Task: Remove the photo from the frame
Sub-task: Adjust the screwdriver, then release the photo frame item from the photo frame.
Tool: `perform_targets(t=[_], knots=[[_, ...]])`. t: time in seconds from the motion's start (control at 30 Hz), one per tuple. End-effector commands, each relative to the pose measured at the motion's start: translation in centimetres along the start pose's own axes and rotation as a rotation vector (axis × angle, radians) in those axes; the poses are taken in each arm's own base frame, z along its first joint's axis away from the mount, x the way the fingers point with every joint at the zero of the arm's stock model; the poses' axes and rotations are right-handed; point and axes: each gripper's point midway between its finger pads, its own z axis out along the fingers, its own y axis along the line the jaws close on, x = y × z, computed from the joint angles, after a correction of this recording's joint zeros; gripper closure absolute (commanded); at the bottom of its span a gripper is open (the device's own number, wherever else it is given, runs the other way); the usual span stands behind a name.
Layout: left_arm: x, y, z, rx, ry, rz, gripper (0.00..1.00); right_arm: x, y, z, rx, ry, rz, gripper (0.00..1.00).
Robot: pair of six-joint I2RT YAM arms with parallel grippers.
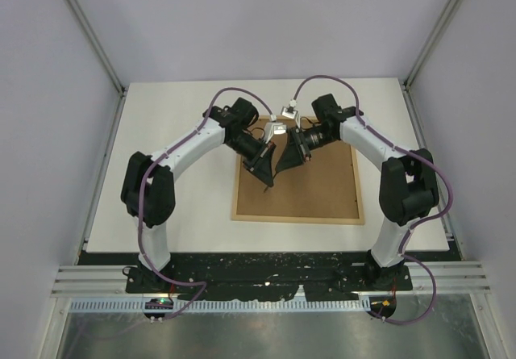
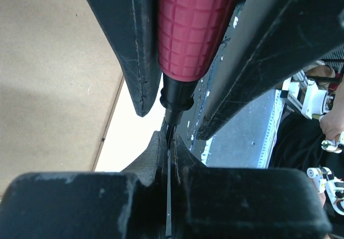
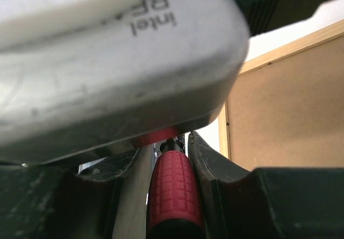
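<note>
Left arm, right arm: white links, bulky black joints. Purple cables loop off each one. Black base plates. Gripper fingers matte black (scuffed, chipped edges). Grey camera housing printed "intel".

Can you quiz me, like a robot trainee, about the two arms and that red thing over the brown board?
1. True or false: the large light-wood rectangular picture frame lies with its brown fibreboard back facing up.
2. What is the left tool shut on?
3. Which has the red grid-patterned plastic handle between its fingers? A) left tool B) right tool C) neither
Key: 1 true. 2 The thin metal shaft sticking out of the red handle. 3 B.
</note>
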Motion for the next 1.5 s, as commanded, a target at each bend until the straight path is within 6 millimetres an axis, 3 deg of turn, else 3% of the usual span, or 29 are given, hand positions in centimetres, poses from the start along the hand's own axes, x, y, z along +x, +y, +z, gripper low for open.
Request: perform_targets(t=[0.0,0.17,0.27,0.37,0.5,0.67,0.8,0.87,0.97,1.07,1.1,1.13,1.2,1.23,1.27,1.33,1.37,1.47], knots=[[-2.5,-1.1,-1.7,-0.026,-0.084,0.119,1.00,0.6,2.0,1.2,-0.059,0.042,-0.009,0.62],[-2.4,-1.0,-1.7,-0.027,-0.079,0.119,1.00,0.9,2.4,1.5,-0.065,0.059,-0.018,0.73],[-2.4,-1.0,-1.6,-0.023,-0.074,0.119,1.00,0.9,2.6,1.7,-0.071,0.062,-0.026,0.92],[-2.3,-0.9,-1.7,-0.030,-0.071,0.115,0.99,0.8,3.0,1.7,-0.082,0.058,-0.029,0.92],[-2.5,-0.1,-3.1,-0.053,-0.099,0.086,0.59,0.3,2.9,1.2,-0.056,0.039,-0.058,0.92],[-3.1,1.8,-7.0,-0.125,-0.184,0.055,0.39,-0.8,1.3,-0.6,0.026,-0.044,-0.015,0.92],[-4.0,6.0,-10.6,-0.277,-0.283,-0.010,0.32,-2.4,-2.1,-2.5,0.159,-0.134,0.043,0.92],[-4.5,9.5,-12.5,-0.378,-0.338,-0.098,0.30,-4.2,-4.5,-3.8,0.245,-0.209,0.050,0.92],[-4.9,13.7,-13.3,-0.452,-0.375,-0.201,0.30,-7.4,-7.6,-5.7,0.303,-0.330,0.090,0.92],[-5.1,17.9,-13.1,-0.530,-0.370,-0.278,0.30,-9.7,-11.5,-6.0,0.316,-0.402,0.145,0.92],[-5.1,19.0,-12.8,-0.540,-0.362,-0.304,0.30,-11.0,-11.9,-6.3,0.310,-0.443,0.142,0.92],[-5.3,20.0,-12.7,-0.554,-0.361,-0.323,0.30,-11.1,-13.8,-6.1,0.326,-0.461,0.173,0.92],[-5.6,22.1,-12.5,-0.584,-0.359,-0.373,0.30,-13.2,-15.7,-6.1,0.328,-0.524,0.183,0.92],[-5.8,22.9,-12.3,-0.592,-0.362,-0.393,0.30,-12.7,-17.7,-5.7,0.333,-0.529,0.233,0.92],[-5.6,23.8,-11.8,-0.594,-0.353,-0.418,0.30,-14.1,-18.4,-5.9,0.354,-0.554,0.221,0.92],[-5.7,24.6,-11.5,-0.602,-0.359,-0.446,0.30,-14.5,-20.8,-5.6,0.384,-0.577,0.261,0.92],[-5.7,25.0,-11.3,-0.603,-0.361,-0.453,0.30,-13.8,-22.5,-4.9,0.386,-0.569,0.304,0.92],[-5.0,25.6,-10.2,-0.577,-0.352,-0.482,0.32,-14.4,-24.8,-4.2,0.396,-0.585,0.364,0.92]])
